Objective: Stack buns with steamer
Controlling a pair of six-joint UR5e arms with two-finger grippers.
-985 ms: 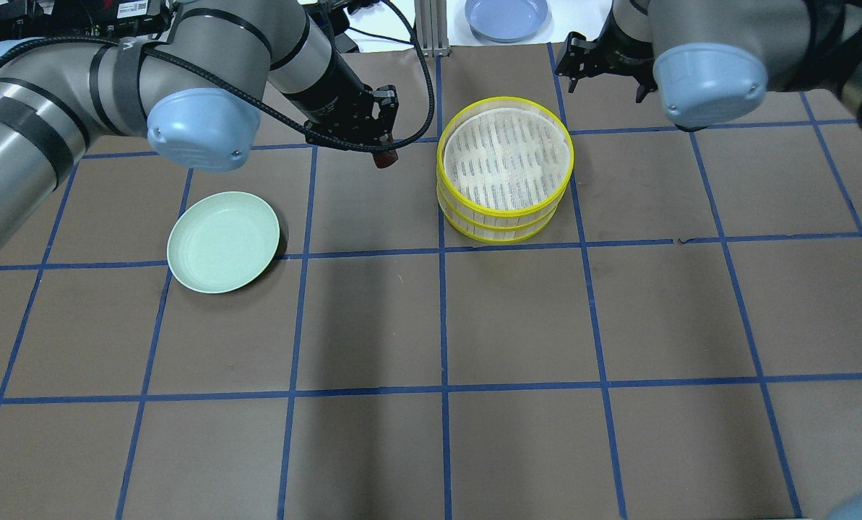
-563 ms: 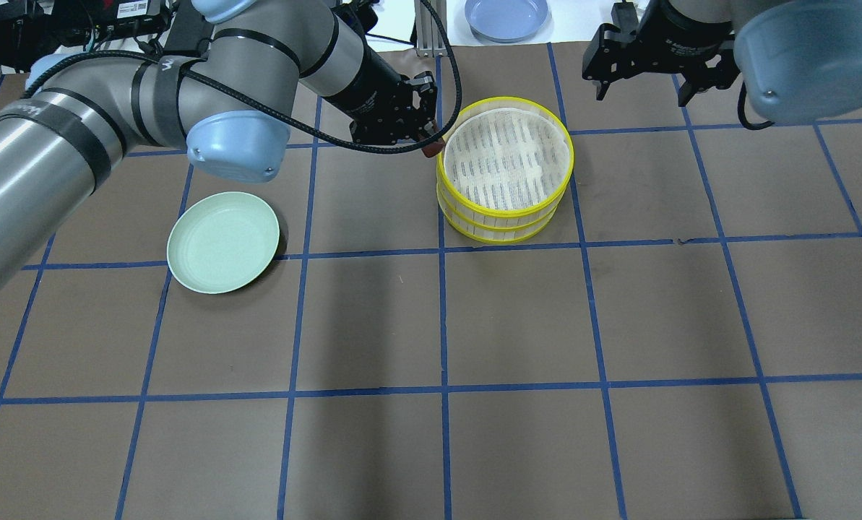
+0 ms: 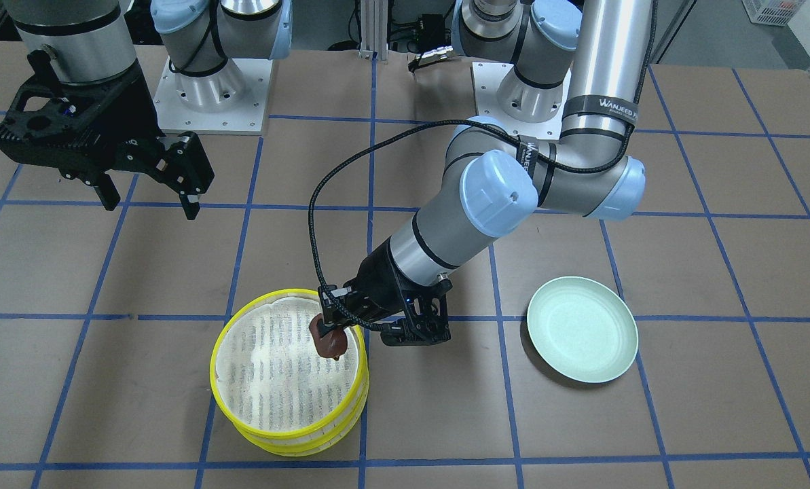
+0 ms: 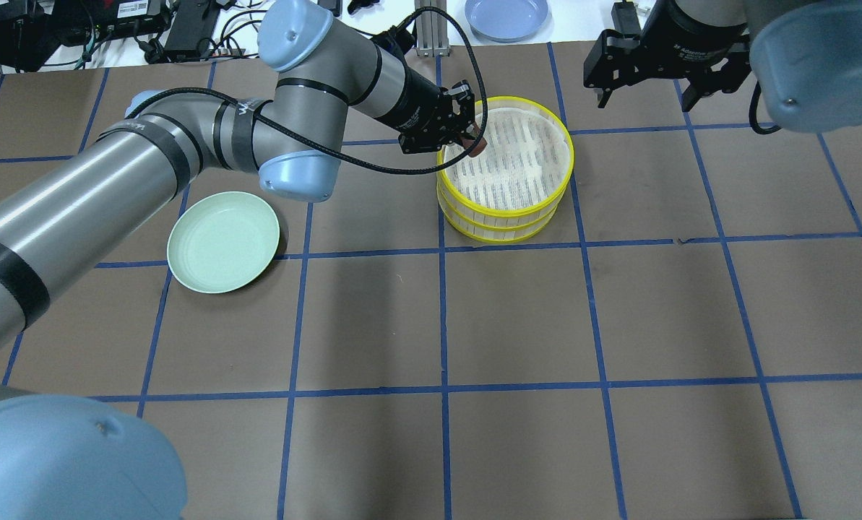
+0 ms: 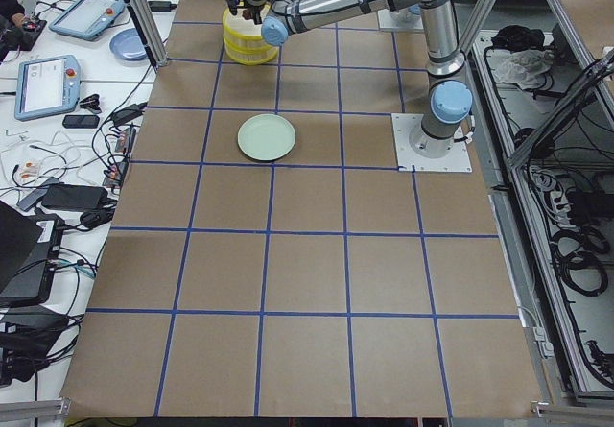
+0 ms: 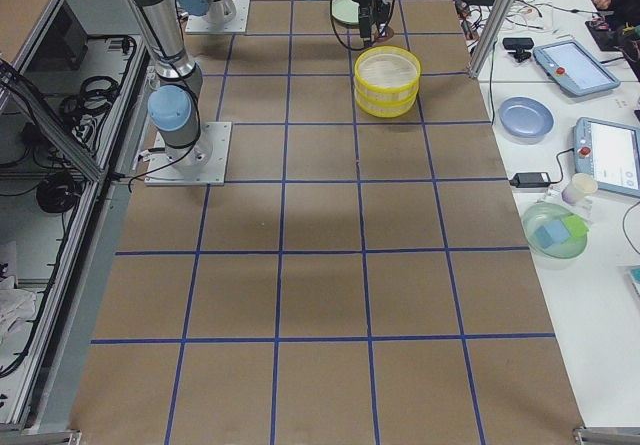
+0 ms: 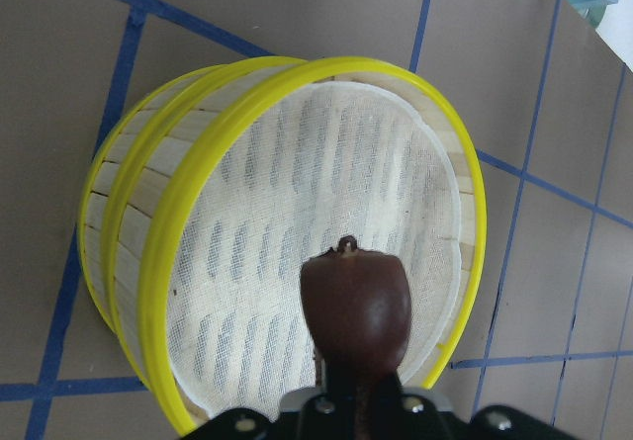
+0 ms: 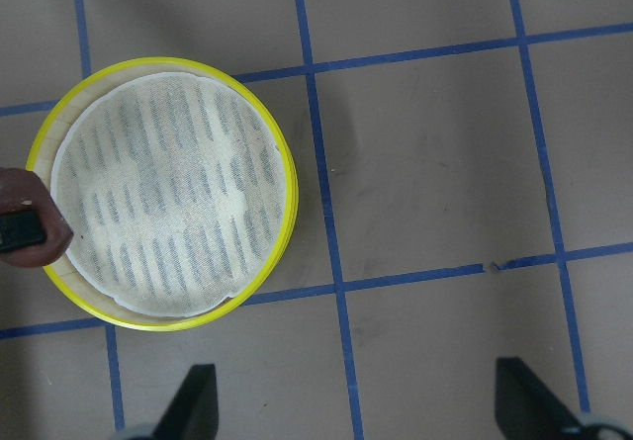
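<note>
Table (image 4: 517,318) (brown, blue-gridded) carries steamer (image 4: 504,214) and plate (image 4: 222,242).

The dark reddish-brown bun (image 3: 330,341) is a small, glossy, rounded lump with a tiny nub at its tip. It is pinched between the fingers of the left gripper (image 4: 472,139) and hangs just inside the rim of the steamer (image 4: 506,211), on the side nearest that arm. The steamer is a round stack of pale slatted tiers with bright yellow rims, standing upright with no lid. A white gauze lining (image 4: 506,155) covers its top tier, and nothing lies on it.
</note>
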